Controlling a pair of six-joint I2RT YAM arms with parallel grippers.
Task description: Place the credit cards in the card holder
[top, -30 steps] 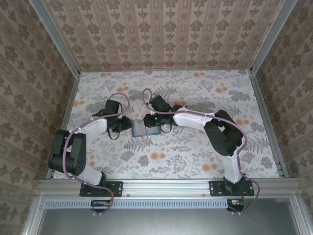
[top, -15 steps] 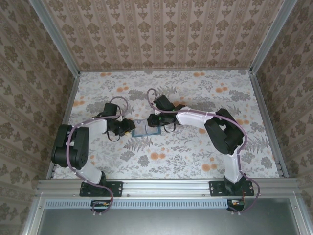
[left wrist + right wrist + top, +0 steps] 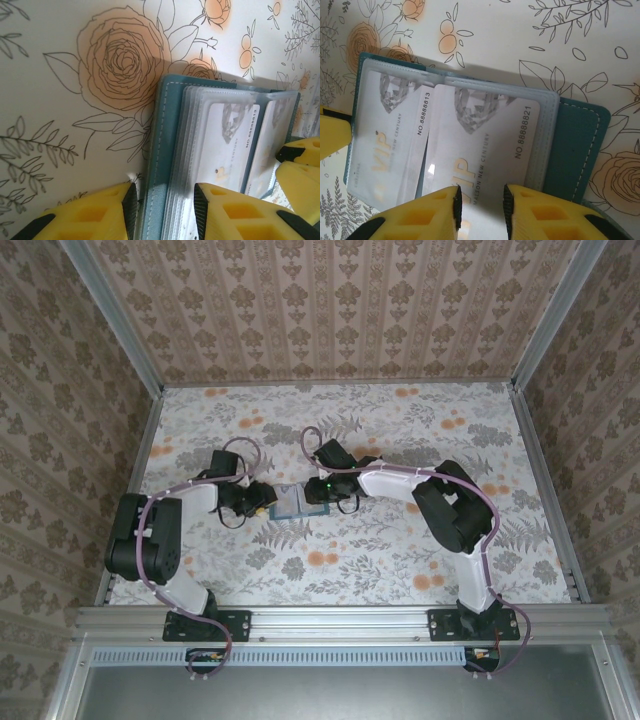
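Observation:
The teal card holder (image 3: 290,502) lies open like a book on the floral table between both grippers. Two pale greyish-white credit cards, one (image 3: 490,135) numbered 88888821 and one (image 3: 390,135) numbered 88888813, sit in its clear sleeves. My right gripper (image 3: 480,210) is open just above the lower edge of the right card, with the teal cover (image 3: 575,150) beside it. My left gripper (image 3: 164,210) is open and straddles the holder's left cover (image 3: 162,150) and the stacked sleeves. The same card (image 3: 230,145) shows in the left wrist view.
Both arms reach in over the middle of the table, the left gripper (image 3: 265,498) and right gripper (image 3: 318,490) close on either side of the holder. Patterned walls enclose the table on three sides. A yellow finger (image 3: 300,170) of the right gripper shows at the holder's far side.
The left gripper has slid right onto the holder's left edge. The right gripper has shifted slightly over the holder's right half. The holder has stayed open in the same place.

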